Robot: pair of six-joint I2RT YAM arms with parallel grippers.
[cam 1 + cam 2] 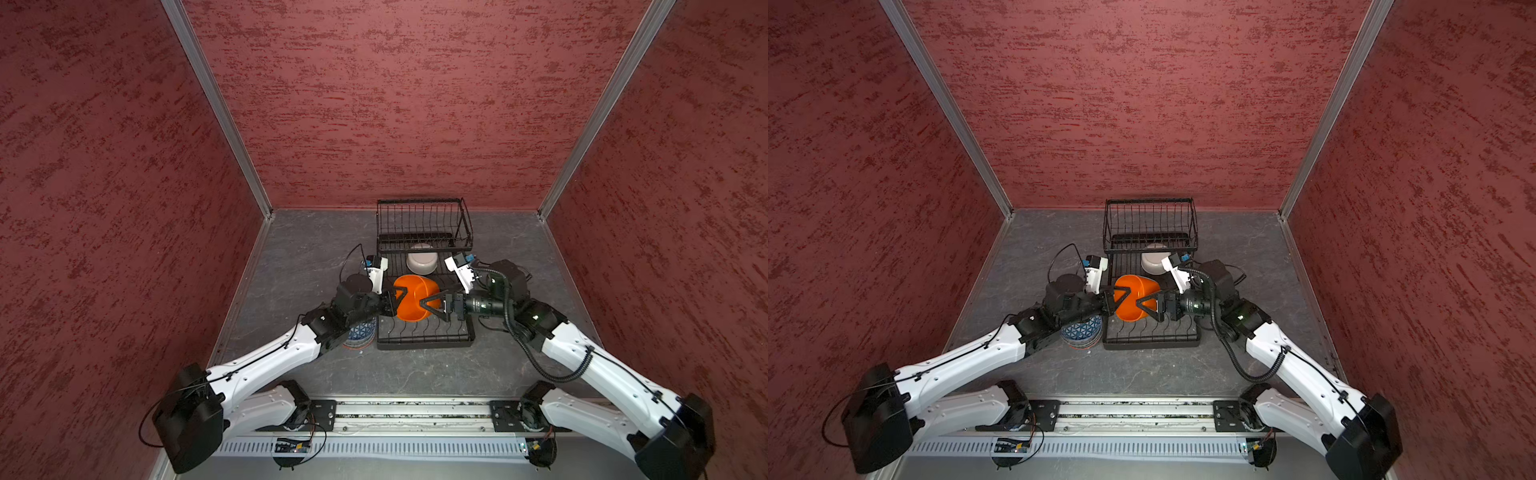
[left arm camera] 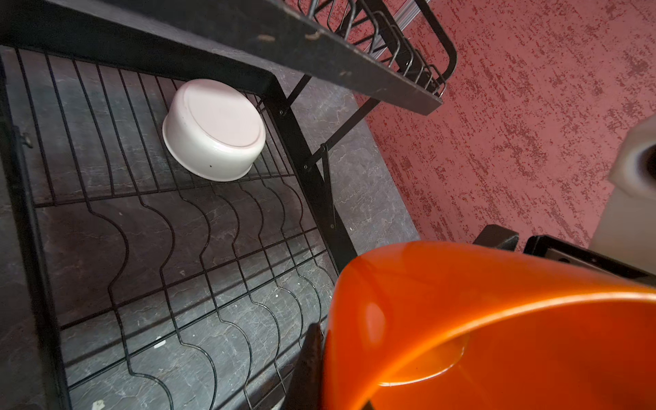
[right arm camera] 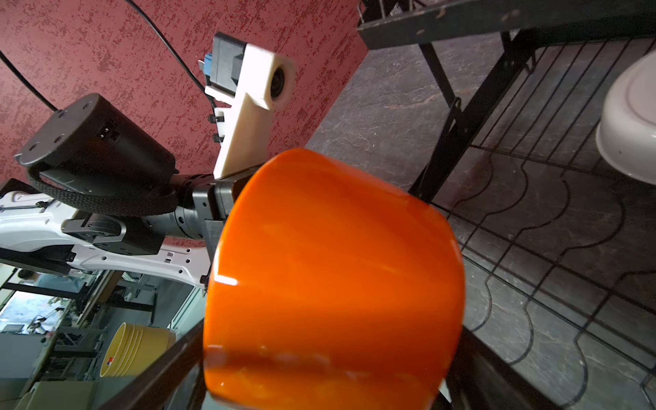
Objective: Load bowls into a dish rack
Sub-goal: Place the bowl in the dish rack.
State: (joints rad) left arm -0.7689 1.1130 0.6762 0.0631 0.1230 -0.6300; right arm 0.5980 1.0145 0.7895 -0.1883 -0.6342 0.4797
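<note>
Now glossy orange rounded-square bowl (image 1: 413,308) hangs tilted between both jaws, over black wire dish rack (image 1: 424,345) tray: left jaws pinch its rim, right jaws wide, straddling opposite wall.

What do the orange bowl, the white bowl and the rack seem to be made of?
Orange bowl: probably plastic, glossy, bright highlights. White bowl: ceramic or plastic, smooth, faint sheen. Dish rack: likely metal wire, matte black coating, chipped at the frame.
</note>
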